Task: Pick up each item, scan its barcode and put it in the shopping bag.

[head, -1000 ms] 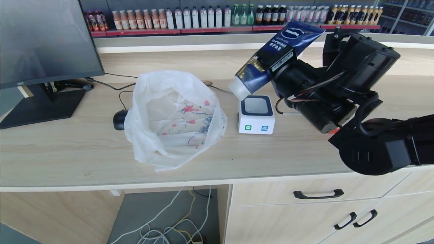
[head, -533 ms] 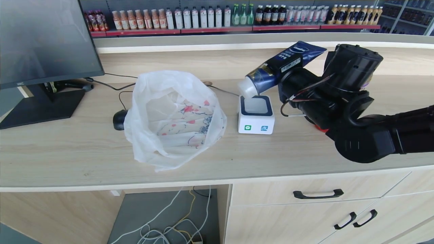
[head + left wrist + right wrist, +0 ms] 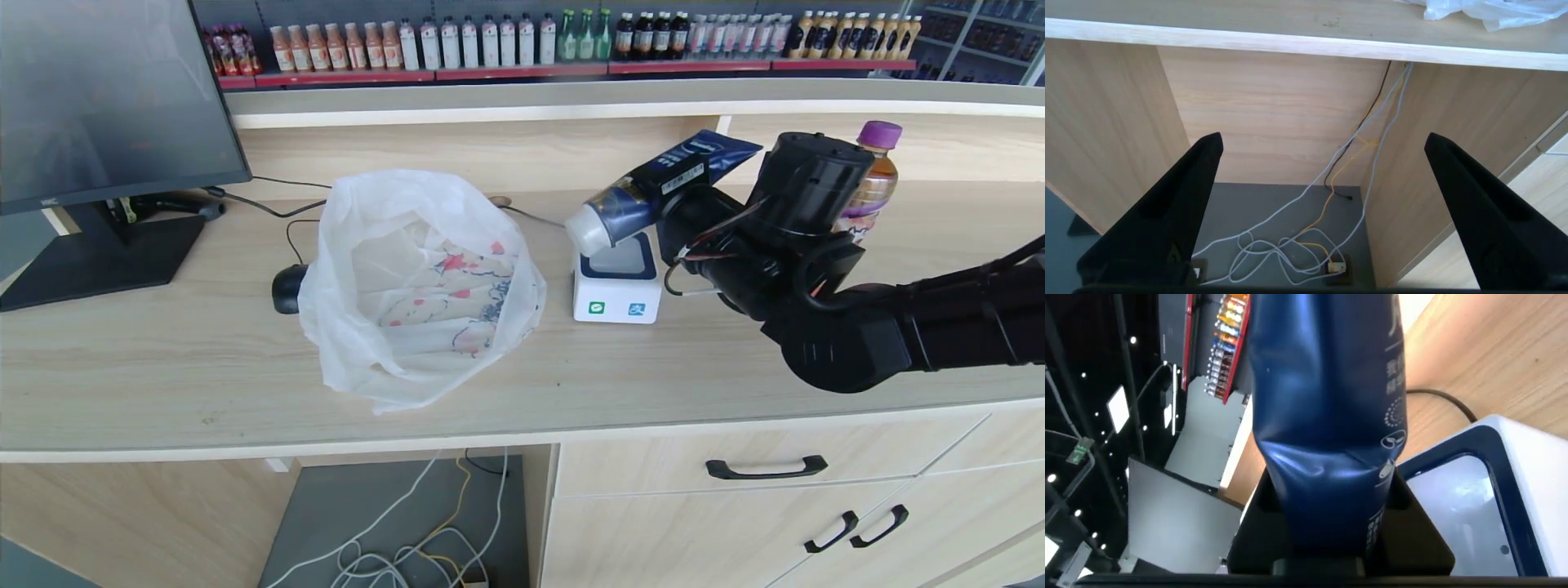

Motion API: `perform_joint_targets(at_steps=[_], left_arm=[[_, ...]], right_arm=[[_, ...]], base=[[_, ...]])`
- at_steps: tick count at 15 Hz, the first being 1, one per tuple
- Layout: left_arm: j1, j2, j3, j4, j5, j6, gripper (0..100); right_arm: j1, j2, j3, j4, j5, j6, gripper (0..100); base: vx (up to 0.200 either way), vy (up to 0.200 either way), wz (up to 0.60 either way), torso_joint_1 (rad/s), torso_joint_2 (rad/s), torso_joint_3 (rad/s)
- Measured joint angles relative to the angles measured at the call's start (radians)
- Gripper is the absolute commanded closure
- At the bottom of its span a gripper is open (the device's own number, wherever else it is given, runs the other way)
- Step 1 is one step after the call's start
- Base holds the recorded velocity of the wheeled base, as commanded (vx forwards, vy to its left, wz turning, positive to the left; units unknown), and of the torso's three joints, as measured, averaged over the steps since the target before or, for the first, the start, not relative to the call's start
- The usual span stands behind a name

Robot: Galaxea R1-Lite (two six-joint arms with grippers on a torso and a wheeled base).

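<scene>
Clamps the blue tube [image 3: 653, 189] in the right gripper [image 3: 684, 219]; sits lower and flatter than a second ago, cap just over the scanner [image 3: 616, 286]; likely mid-scan, shopping bag [image 3: 351, 245] next; holds the left gripper [image 3: 1323, 143] splayed open.

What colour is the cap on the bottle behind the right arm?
The cap is purple; the head view shows it best.

Head overlooks counter [image 3: 163, 367] and scanner [image 3: 617, 304]; right wrist close above same scanner
</scene>
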Motion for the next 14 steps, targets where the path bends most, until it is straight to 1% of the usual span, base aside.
perform_joint_targets(at_steps=[4,14], left_arm=[[0.0,0.0,0.0,0.0,0.0,0.0,0],[0.0,0.0,0.0,0.0,0.0,0.0,0]], right_arm=[[0.001,0.002,0.008,0.016,0.0,0.06,100],[0.041,0.016,0.001,0.015,0.01,0.065,100]], base=[[0.0,0.0,0.0,0.0,0.0,0.0],[0.0,0.0,0.0,0.0,0.0,0.0]])
